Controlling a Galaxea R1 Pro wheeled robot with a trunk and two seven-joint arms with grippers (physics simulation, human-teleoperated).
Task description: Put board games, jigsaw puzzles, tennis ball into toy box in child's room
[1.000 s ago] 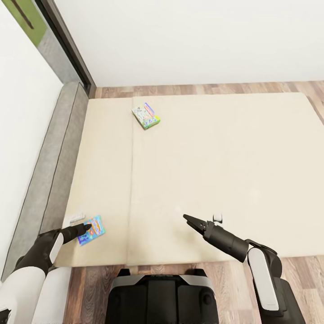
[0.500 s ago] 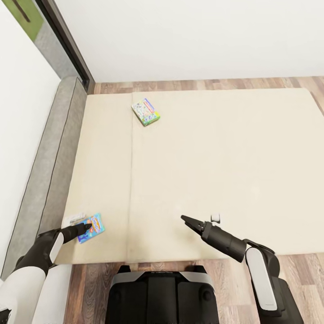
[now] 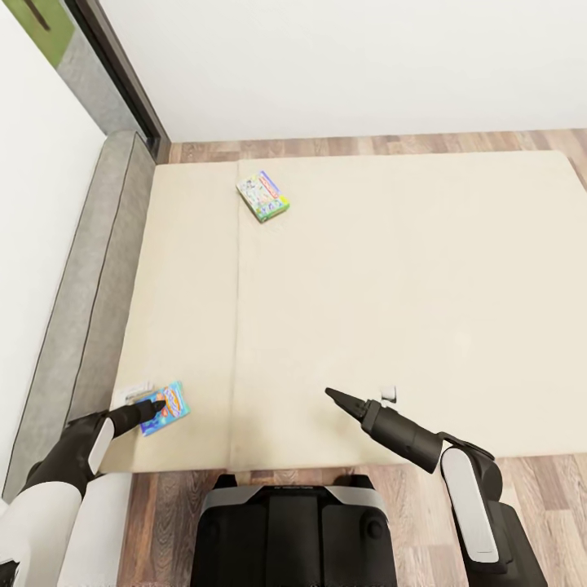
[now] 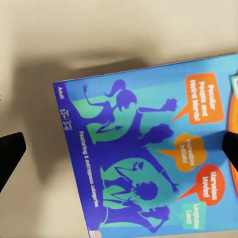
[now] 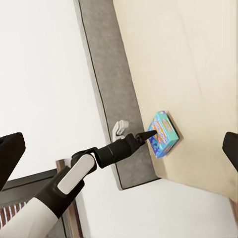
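Observation:
On the beige bed [image 3: 367,285] lie two board games. A small blue one [image 3: 166,405] rests near the front left corner. A green-white one [image 3: 262,196] lies further back. My left gripper [image 3: 153,406] hovers right over the blue game, open. In the left wrist view its dark fingertips [image 4: 10,153] stand wide apart on either side of the blue cover [image 4: 144,158]. My right gripper [image 3: 333,396] is open above bare mattress near the front edge, holding nothing. The right wrist view looks across at the left gripper [image 5: 148,133] over the blue game [image 5: 164,133].
A grey headboard [image 3: 86,285] runs along the bed's left side against the white wall. Wood-plank floor [image 3: 367,145] shows beyond the bed and beside my base [image 3: 293,530]. A small white object [image 3: 137,391] lies beside the blue game, another [image 3: 390,395] near the right gripper.
The whole picture has slid up a little, so the camera moved. Both arms keep nearly the same places over the bed; the left gripper stays at the blue game.

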